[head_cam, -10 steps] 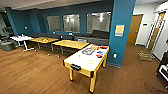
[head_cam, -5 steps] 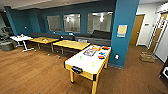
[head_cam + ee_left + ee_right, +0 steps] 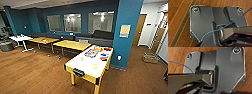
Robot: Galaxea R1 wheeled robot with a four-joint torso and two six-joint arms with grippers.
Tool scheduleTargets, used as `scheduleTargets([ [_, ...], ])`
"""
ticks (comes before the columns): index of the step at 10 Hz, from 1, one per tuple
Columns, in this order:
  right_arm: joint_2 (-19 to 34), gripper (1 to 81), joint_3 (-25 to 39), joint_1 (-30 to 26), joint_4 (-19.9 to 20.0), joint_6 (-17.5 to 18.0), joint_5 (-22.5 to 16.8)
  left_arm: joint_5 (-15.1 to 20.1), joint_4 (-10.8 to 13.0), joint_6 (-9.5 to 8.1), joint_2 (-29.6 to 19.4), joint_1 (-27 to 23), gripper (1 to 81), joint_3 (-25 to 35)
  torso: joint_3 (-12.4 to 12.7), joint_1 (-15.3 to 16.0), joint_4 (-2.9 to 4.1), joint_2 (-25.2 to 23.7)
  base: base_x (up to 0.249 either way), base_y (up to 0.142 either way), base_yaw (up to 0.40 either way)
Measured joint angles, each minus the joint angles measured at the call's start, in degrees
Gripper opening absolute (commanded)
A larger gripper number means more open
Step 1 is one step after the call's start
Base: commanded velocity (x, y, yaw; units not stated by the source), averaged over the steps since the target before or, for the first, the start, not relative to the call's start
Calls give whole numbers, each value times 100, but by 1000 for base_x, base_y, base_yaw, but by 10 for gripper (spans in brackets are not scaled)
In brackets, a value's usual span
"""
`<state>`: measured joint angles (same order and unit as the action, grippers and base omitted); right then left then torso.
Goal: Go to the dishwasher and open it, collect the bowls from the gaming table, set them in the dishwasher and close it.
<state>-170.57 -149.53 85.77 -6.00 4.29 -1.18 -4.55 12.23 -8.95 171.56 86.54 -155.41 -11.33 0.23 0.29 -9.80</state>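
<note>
A wooden floor (image 3: 32,72) spreads across the room, backed by a dark blue wall (image 3: 82,10) with three windows (image 3: 72,22) set in it and a wide blue pillar (image 3: 127,32) standing at the right. Ahead, a little right of centre in the head view, stands the gaming table (image 3: 86,66), with a white top, yellow sides and legs, and dark trim at its corners and near end; its far end sits just beside the pillar. Behind it, along the wall, run two plain yellow tables (image 3: 72,45) and a dark bench (image 3: 100,37), with a small white table (image 3: 21,38) further left. To the right of the pillar a brown door (image 3: 138,30) shows, and a basket (image 3: 150,58) rests on the floor there. On the far half of the gaming table lie flat colourful game boxes (image 3: 92,53), with more small bright pieces beside them toward the pillar. The bowls sit on the nearer half, well apart from each other: a bright green bowl (image 3: 82,59) toward the left edge, and a pale yellow-green bowl (image 3: 95,66) closer to the near end. A thin blue cable (image 3: 218,30) crosses the left wrist view above the floorboards. I cannot tell how either gripper stands, open or closed.
</note>
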Motion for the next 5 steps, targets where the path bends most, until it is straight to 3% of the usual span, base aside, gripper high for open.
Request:
scheduleTargets([
  [5,0,811,-2,-5,0,0,0,1,0,0,0,1,811,0,0,0,0,0,134,80,0],
])
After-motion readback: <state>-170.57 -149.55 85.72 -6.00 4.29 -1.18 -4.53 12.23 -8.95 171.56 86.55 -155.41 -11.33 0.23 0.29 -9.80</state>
